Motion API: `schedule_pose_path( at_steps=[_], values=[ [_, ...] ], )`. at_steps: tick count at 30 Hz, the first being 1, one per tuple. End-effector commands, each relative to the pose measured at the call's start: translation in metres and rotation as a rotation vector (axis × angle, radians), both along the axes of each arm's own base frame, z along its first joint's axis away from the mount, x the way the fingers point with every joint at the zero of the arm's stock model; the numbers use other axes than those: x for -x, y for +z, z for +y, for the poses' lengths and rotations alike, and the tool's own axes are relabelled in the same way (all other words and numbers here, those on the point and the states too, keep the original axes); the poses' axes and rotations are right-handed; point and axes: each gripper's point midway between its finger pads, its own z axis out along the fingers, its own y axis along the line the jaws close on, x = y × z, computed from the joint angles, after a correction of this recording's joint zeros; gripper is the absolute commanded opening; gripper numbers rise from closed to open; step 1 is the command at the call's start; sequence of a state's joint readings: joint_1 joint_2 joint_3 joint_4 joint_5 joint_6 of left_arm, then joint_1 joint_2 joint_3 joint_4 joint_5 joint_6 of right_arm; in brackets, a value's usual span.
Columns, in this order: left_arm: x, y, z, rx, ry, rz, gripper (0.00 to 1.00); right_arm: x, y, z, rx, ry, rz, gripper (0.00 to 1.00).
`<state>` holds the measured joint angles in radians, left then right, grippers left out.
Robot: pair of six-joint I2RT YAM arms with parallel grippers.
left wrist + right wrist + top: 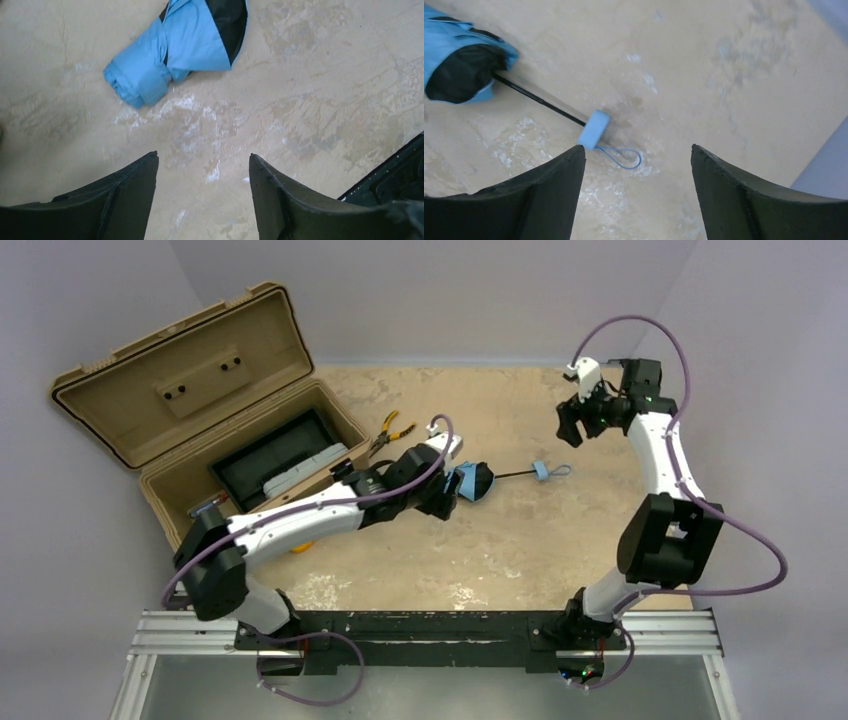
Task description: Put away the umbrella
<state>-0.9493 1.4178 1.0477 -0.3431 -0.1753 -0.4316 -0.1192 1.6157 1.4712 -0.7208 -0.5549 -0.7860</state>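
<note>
Now logged, left jaws and right jaws both wide and empty: umbrella [470, 483] loose on table [500, 560] between them, half bundled, shaft extended; liable to unfurl or snag on case [190, 380] rim if lifted by fabric alone.

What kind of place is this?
Probably a robot test booth: plain grey walls box in a scuffed table, the left arm and right arm are bolted to a metal rail, and a toolbox stands open.

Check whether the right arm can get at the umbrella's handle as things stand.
Probably yes: the handle lies in the open just ahead of the right arm's spread fingers, with nothing between them.
</note>
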Motion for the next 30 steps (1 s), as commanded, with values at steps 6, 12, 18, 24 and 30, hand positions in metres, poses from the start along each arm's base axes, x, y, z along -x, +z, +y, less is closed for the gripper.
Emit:
schedule_pose_path(
  at_steps=[6,12,18,24,30],
  values=[
    [-0.05,-0.034,-0.008,-0.103,0.08,0.194,0.41,0.004,-0.113,-0.054,-0.066,-0.429,0.239,0.19],
    [-0.061,-0.056,-0.004,-0.118,0.141,0.252,0.41,0.002,-0.145,-0.064,-0.039,-0.516,0.293,0.15],
    [-0.072,-0.075,0.001,-0.143,0.177,0.277,0.44,0.0,-0.16,-0.058,-0.041,-0.494,0.324,0.15],
    [-0.079,-0.084,-0.014,-0.128,0.128,0.301,0.46,0.01,-0.175,-0.021,-0.014,-0.386,0.359,0.14],
    [-0.079,-0.084,-0.014,-0.113,0.1,0.296,0.62,0.003,-0.172,-0.003,-0.018,-0.402,0.335,0.14]
  ],
)
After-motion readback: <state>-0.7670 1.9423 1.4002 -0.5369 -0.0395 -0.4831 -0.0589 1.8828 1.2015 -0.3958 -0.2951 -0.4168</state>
